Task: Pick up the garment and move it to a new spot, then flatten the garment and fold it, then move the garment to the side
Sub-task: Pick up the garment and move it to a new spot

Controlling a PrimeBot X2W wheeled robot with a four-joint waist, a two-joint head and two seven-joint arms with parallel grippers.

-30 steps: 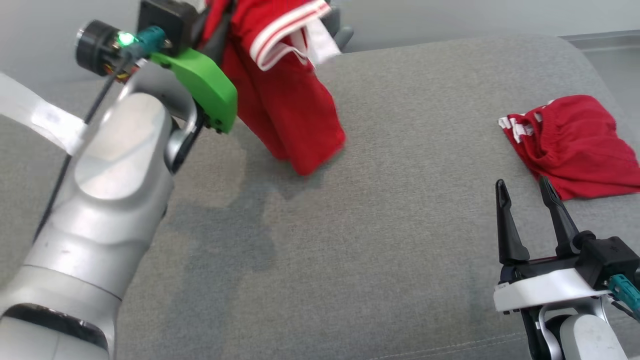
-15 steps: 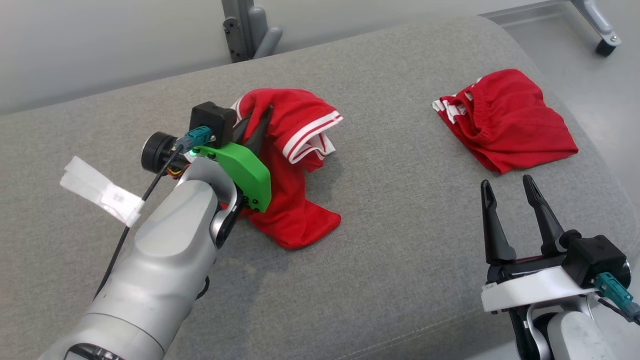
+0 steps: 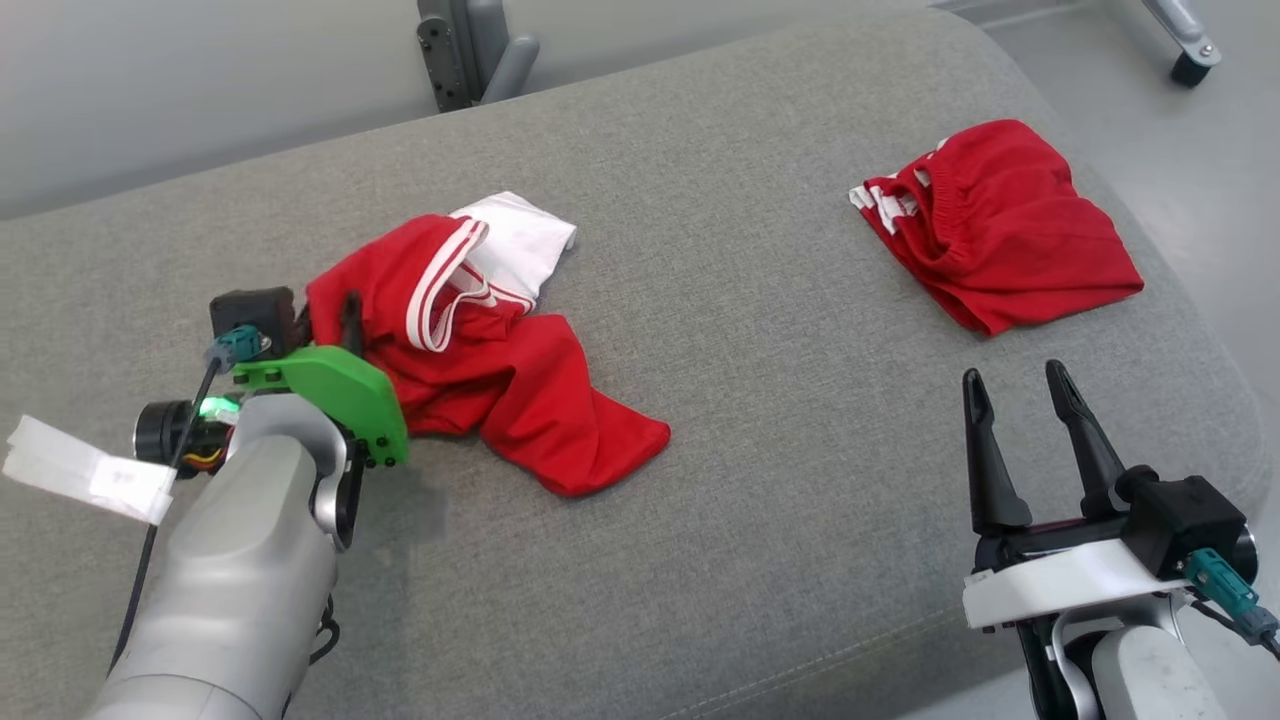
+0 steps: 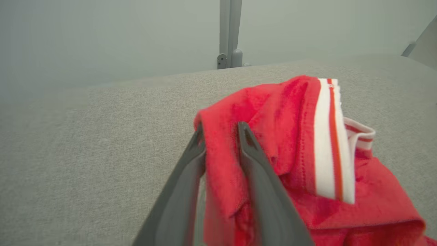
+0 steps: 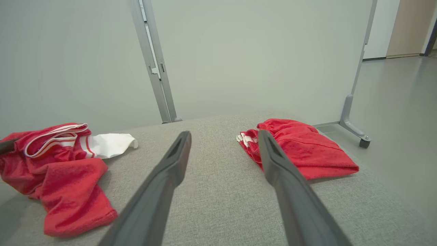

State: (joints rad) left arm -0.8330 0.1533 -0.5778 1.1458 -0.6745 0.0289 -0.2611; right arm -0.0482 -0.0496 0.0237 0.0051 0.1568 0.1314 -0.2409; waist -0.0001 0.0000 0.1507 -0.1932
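Note:
The garment [image 3: 500,370] is a red piece with white-striped trim and a white inner part, lying crumpled on the left half of the grey cushion [image 3: 750,450]. My left gripper [image 3: 328,310] sits low at its left edge. In the left wrist view its fingers [image 4: 222,131] stand partly apart, with a raised fold of the garment [image 4: 290,153] loose between them and a thin gap beside the left finger. My right gripper [image 3: 1020,385] hovers open and empty near the front right. The right wrist view shows its fingers [image 5: 223,136] spread, with the garment [image 5: 61,164] at far left.
A second red garment [image 3: 1000,230] lies bunched at the back right of the cushion, also seen as a red heap [image 5: 300,153] ahead of my right gripper. A grey frame post [image 3: 460,50] stands behind, a caster foot [image 3: 1190,60] on the floor right.
My left arm came down from a raised hold and laid the garment on the cushion, then drew back leftward. Its jaws have parted. The head camera shifted too; the right gripper stayed open.

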